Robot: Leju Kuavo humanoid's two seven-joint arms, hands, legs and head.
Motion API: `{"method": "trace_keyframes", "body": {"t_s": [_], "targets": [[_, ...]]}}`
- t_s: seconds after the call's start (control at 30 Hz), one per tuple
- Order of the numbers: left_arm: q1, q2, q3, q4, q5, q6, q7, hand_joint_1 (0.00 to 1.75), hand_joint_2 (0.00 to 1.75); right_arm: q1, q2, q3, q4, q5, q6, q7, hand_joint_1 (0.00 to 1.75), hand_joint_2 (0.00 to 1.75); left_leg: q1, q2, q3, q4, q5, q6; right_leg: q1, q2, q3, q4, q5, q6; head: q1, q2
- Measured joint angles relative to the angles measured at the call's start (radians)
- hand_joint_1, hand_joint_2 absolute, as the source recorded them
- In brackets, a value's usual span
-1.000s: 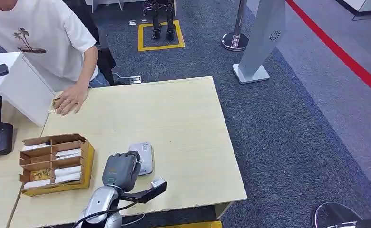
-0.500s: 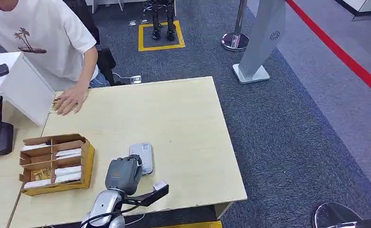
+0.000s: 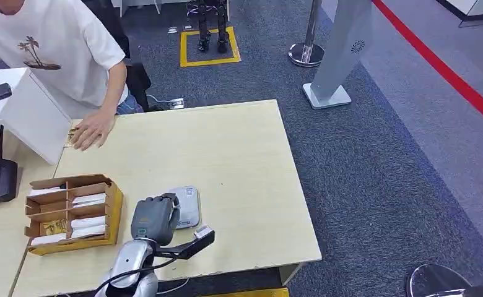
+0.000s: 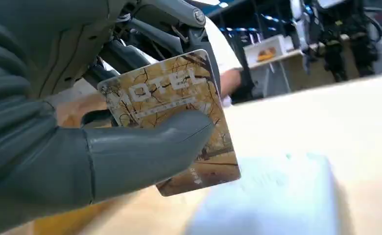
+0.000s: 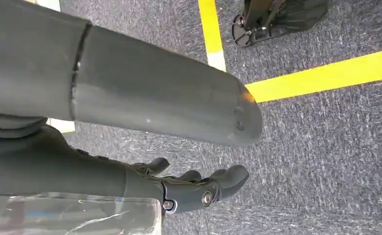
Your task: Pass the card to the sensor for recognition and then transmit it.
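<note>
Half done, I'd say: the left hand (image 3: 155,219) is pinching the hotel key card (image 4: 174,122) between thumb and fingers, hovering right at the white card sensor (image 3: 187,205) on the tabletop (image 3: 239,161). Recognition looks underway at best, and the handover (probably to the person (image 3: 47,49) at the far corner) is left. The left wrist view reveals the card's print; the head view hides the card behind the hand. The right hand (image 5: 189,188) hangs over carpet, fingers apart, holding nothing.

Card (image 4: 179,122) pinched in my left hand (image 4: 57,142): pale letters "OTEL" readable across its brown, cracked-pattern face, first letter partly lost in the branch print. Smaller print line beneath too blurred to read. No other legible text anywhere.
</note>
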Motion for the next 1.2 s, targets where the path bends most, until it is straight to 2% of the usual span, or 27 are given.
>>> {"method": "trace_keyframes", "body": {"t_s": [0.1, 0.23, 0.57, 0.73, 0.9, 1.2], "targets": [[-0.047, 0.034, 0.020, -0.050, 0.000, -0.032, 0.017, 1.75, 1.75, 0.000, 0.000, 0.000, 0.000, 0.003, 0.000, 0.000, 0.00, 1.75, 0.000, 0.000, 0.000, 0.000, 0.000, 0.000, 0.000, 0.000, 0.000, 0.000, 0.000, 0.000, 0.000, 0.000], [-0.085, 0.065, 0.037, -0.091, 0.000, -0.043, 0.029, 1.75, 1.75, 0.000, 0.000, 0.000, 0.000, 0.007, 0.001, 0.000, 0.00, 1.75, 0.000, 0.000, 0.000, 0.000, 0.000, 0.000, 0.000, 0.000, 0.000, 0.001, 0.000, 0.000, 0.000, 0.000], [-0.227, 0.140, 0.101, -0.105, 0.000, -0.085, 0.058, 1.75, 1.75, 0.000, 0.000, 0.002, 0.000, 0.024, 0.006, -0.002, 0.00, 1.75, 0.000, 0.000, 0.000, 0.000, 0.001, 0.000, 0.000, 0.000, 0.000, 0.001, 0.000, 0.000, 0.000, 0.000], [-0.299, 0.184, 0.121, -0.066, 0.000, -0.106, 0.106, 1.75, 1.75, 0.000, 0.000, 0.011, 0.000, 0.035, 0.006, -0.003, 0.00, 1.75, 0.000, 0.000, 0.000, 0.000, 0.001, 0.000, 0.000, 0.000, 0.000, 0.001, 0.000, 0.000, 0.000, 0.000], [-0.369, 0.236, 0.139, 0.007, 0.000, -0.107, 0.126, 1.75, 1.75, 0.000, 0.000, 0.019, 0.000, 0.041, 0.010, -0.003, 0.00, 1.75, 0.000, 0.000, 0.000, 0.000, 0.001, 0.000, 0.000, 0.000, 0.000, 0.001, 0.000, 0.000, 0.000, 0.000], [-0.420, 0.266, 0.150, 0.090, 0.000, -0.112, 0.142, 1.75, 1.75, 0.000, 0.000, 0.021, 0.000, 0.042, 0.014, -0.003, 0.00, 1.75, 0.000, 0.000, 0.000, 0.000, 0.001, 0.000, 0.000, 0.000, -0.001, 0.001, 0.000, 0.000, 0.000, 0.000]]}}
